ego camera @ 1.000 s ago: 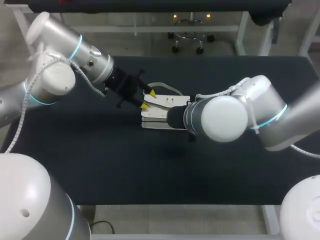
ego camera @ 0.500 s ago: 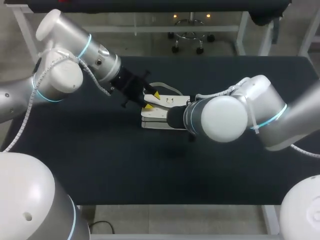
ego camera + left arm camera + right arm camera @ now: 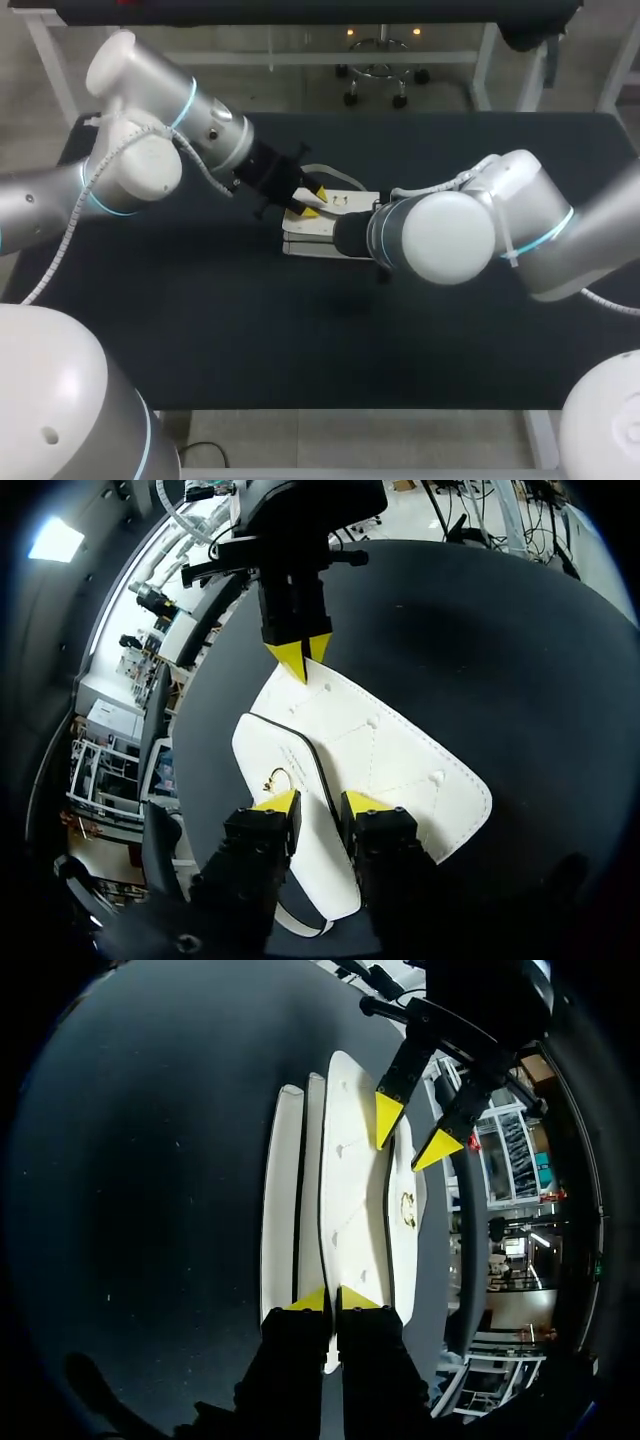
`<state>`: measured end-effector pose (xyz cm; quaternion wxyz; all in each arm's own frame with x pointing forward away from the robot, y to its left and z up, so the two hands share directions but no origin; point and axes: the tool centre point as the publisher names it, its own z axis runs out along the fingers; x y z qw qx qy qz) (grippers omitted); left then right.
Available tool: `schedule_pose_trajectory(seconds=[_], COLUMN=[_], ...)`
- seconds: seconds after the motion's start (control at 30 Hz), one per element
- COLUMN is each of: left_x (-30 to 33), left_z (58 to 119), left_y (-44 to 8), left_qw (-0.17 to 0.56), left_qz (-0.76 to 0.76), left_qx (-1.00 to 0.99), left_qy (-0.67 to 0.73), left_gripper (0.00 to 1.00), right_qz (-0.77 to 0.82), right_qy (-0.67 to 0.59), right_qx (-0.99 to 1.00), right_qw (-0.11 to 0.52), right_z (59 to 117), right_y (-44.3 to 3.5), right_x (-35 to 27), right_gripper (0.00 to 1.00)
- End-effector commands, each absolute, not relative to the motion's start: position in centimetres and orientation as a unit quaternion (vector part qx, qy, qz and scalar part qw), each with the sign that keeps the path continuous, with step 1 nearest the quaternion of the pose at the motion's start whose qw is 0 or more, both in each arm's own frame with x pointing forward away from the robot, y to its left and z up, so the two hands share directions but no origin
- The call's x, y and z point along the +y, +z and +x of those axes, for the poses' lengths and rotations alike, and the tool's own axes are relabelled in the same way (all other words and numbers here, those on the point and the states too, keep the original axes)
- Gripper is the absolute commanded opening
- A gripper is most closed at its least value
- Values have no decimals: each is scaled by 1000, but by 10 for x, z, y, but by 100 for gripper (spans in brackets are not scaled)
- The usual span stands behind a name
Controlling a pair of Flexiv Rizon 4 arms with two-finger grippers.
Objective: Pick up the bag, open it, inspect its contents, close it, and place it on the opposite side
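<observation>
The right gripper [image 3: 328,1300] stays pressed together, pinching one end of the bag [image 3: 312,238], which lies flat at the middle of the table [image 3: 200,330]. The left gripper [image 3: 320,803] has advanced over the flap [image 3: 290,820] with its fingers spread astride the flap's rim, so opening the flap is judged the step in hand. The bag is white and stitched with a dark-edged flap lying shut. It has a small gold clasp [image 3: 277,778] and a strap loop [image 3: 300,926] at its far side.

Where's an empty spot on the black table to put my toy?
The wide front strip of the table, between the bag and the near edge, is bare. So is the far right corner, behind the right arm. The middle is crowded: left hand and right hand meet at the bag.
</observation>
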<state>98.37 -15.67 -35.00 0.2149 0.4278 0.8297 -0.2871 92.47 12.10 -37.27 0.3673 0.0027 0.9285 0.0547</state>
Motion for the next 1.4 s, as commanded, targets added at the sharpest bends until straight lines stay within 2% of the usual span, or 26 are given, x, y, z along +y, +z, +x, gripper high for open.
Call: schedule_pose_trajectory(seconds=[0.03, 0.2, 0.23, 0.27, 0.6, 1.07, 1.37, 1.4], left_x=[-163, -166, -167, -167, -161, -149, -145, -144], left_z=[983, 987, 987, 988, 999, 1035, 1034, 1031], left_y=[-357, -363, -363, -364, -346, -311, -318, -320], left_qw=[231, 255, 256, 258, 253, 98, 96, 101], left_qz=[418, 406, 405, 400, 349, 263, 250, 250], left_qx=[832, 838, 839, 841, 859, 909, 916, 916], left_qy=[-281, -262, -260, -259, -276, -309, -299, -297], left_gripper=[25, 16, 5, 0, 0, 0, 0, 20], right_qz=[0, 0, 0, 0, 0, 0, 0, 0], right_qy=[61, 61, 61, 61, 61, 61, 61, 61], right_qx=[926, 926, 926, 926, 926, 926, 926, 926], right_qw=[373, 373, 373, 373, 373, 373, 373, 373], right_z=[923, 923, 923, 923, 923, 923, 923, 923], right_y=[-377, -377, -377, -377, -377, -377, -377, -377], right_x=[119, 119, 119, 119, 119, 119, 119, 119], right_gripper=[0, 0, 0, 0, 0, 0, 0, 0])
